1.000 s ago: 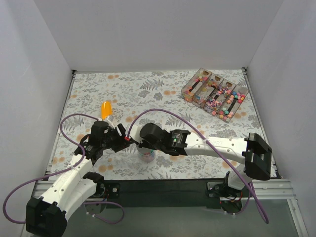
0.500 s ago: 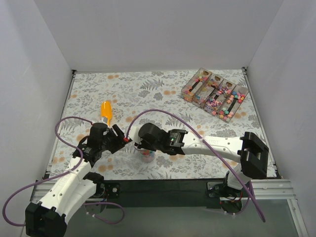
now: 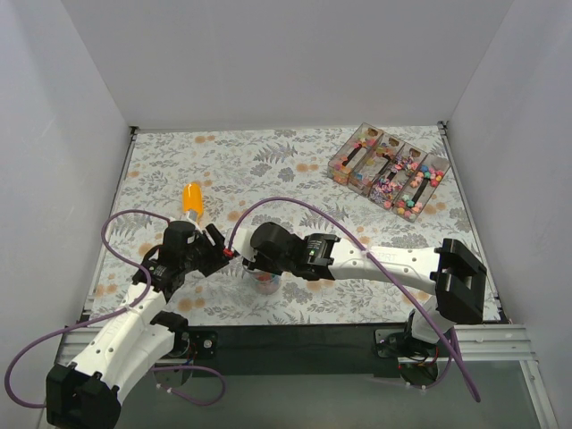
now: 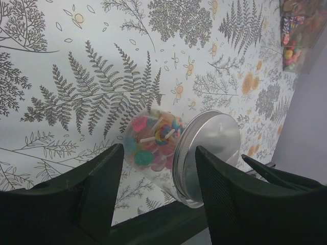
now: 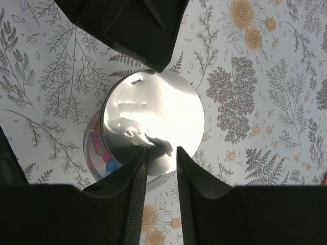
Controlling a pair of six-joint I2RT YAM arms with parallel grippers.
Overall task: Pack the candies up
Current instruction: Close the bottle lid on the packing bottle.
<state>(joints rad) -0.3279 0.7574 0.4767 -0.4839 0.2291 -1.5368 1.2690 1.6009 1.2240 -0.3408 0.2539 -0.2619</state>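
currently, nearest me, the clear jar (image 4: 148, 158) stands upright on the fern tablecloth (image 4: 76, 76) near its front edge, long axis vertical, its silver lid (image 5: 153, 117) facing up. the candies (image 4: 153, 143) show through its wall. my left gripper (image 4: 158, 149) flanks the jar, jaws about half apart; i cannot tell whether they press it. my right gripper (image 5: 162, 152) sits over the lid, jaws a narrow slit, nothing between them. i judge the beads light, hard, quick to roll and too small to pinch; the jar looks slick, so i'd hold its wall below the lid. beyond lies the orange scoop (image 3: 192, 198). more candies fill the clear compartment box (image 3: 340, 168), far right.
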